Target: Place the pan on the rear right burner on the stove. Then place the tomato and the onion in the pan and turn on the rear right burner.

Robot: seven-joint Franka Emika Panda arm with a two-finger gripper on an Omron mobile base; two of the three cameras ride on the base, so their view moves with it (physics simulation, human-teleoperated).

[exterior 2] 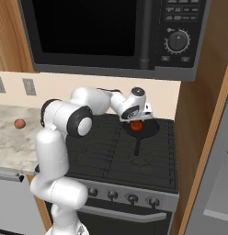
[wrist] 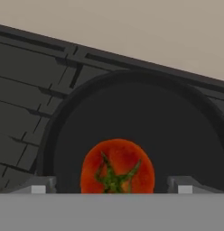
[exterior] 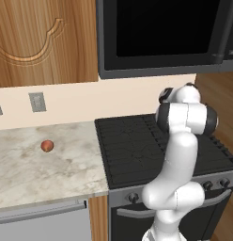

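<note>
Tomato (wrist: pixel 117 166) is sitting in the pan (wrist: pixel 177 131) on the rear right burner, and the gripper (wrist: pixel 111 186) is spread wide around it, gripping nothing. The onion (exterior: pixel 47 146) is way over on the counter (exterior: pixel 24 169). I'd guess it's light, firm and prone to rolling, so pinch it across the middle.

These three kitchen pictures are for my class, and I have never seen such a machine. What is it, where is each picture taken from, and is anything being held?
It is a white jointed robot arm in a simulated kitchen. Two cameras look over it from behind, left and right; the third rides on its hand. Its tool stands open over a glossy red tomato lying in a flat black frying pan on the black gas stove. A reddish-brown onion waits on the marble counter. Nothing is held.
</note>
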